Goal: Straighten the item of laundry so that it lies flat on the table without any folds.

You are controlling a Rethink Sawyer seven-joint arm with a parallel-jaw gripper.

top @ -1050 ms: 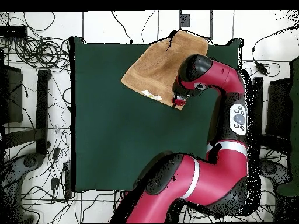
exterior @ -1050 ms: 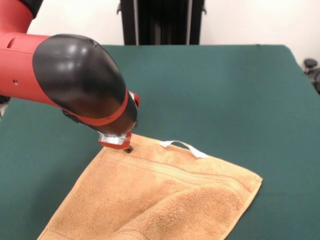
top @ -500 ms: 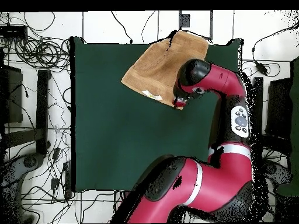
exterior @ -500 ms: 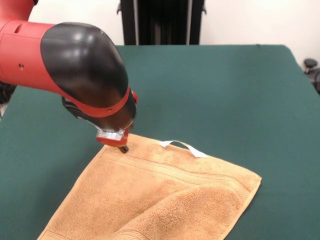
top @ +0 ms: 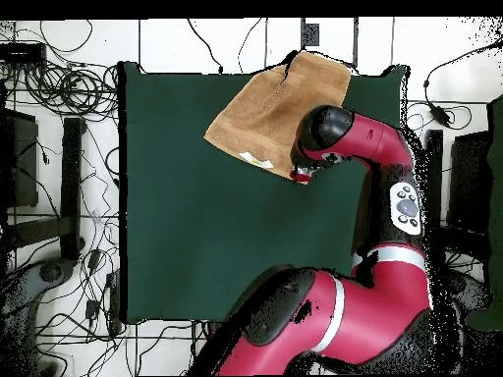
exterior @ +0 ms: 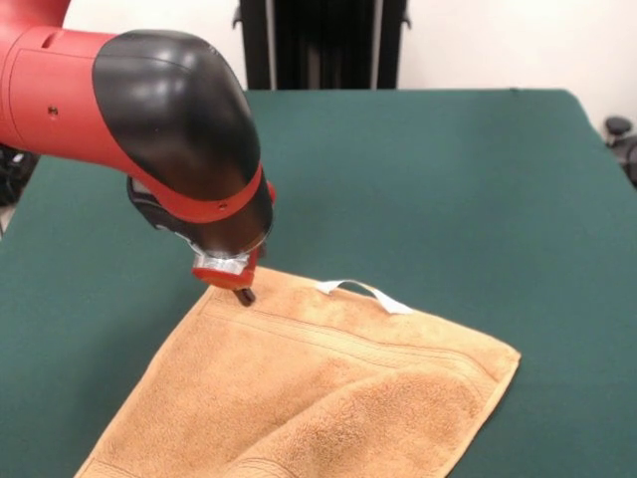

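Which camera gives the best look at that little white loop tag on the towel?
The front view: the white loop tag arches clearly off the towel edge, right of the gripper. The overhead view shows only a small pale fleck near the towel's edge.

A plain off-white wall (exterior: 518,40) stood behind the scene, and a tall black upright stand (exterior: 320,42) rose against it in the front view. From overhead, the floor of pale square tiles with dark joints (top: 196,44) was strewn with tangled black cables (top: 59,83). Dark equipment racks (top: 20,157) flanked both sides. The light was even and soft.
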